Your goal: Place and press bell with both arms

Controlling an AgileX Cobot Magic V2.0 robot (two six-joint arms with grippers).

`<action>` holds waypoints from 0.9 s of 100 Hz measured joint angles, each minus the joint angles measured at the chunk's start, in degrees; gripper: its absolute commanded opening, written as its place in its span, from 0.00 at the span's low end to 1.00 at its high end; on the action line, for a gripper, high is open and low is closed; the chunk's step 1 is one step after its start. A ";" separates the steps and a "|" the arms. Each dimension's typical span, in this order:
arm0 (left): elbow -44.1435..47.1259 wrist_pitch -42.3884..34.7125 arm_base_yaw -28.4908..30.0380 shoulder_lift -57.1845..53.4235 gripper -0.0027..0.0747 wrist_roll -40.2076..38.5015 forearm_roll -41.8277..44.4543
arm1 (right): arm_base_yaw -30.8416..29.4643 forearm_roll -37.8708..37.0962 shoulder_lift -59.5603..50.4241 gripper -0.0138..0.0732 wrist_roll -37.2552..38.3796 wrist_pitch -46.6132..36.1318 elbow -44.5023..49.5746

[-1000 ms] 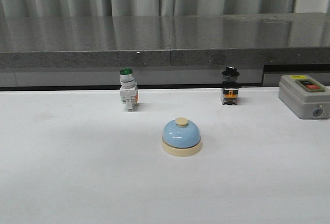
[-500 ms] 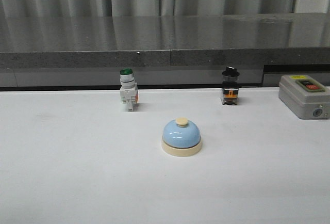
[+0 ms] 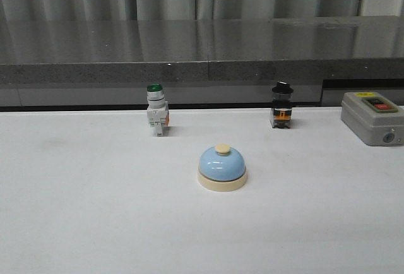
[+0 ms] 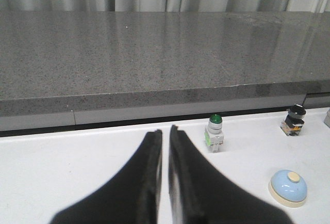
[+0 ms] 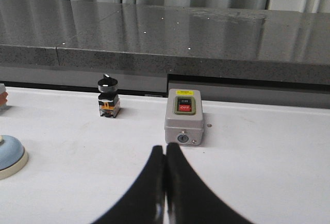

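White surface lying under grey curtains and a dark stone ledge, with neither arm reaching in yet.

The grey switch box is sitting just ahead of the right end effector, which is clenched and empty; the left end effector is pinched almost closed, gripping nothing. The bell is resting ahead and to that end effector's right, well apart from both. Its glossy dome is looking slippery and rigid, probably light, so gripping the cream base rim seems safest. Green-capped switch and black-knobbed switch are standing beyond.
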 measured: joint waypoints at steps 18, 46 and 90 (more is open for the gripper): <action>0.92 0.09 0.00 -0.34 0.01 -0.09 0.00 | 0.00 0.00 0.00 0.09 0.00 0.00 0.00; 0.91 0.09 0.00 -0.34 0.01 -0.13 0.00 | 0.00 0.00 0.00 0.09 0.00 0.00 0.00; 6.45 -6.46 0.00 -1.67 0.01 -0.13 2.23 | 0.00 0.00 0.00 0.09 0.00 0.00 0.00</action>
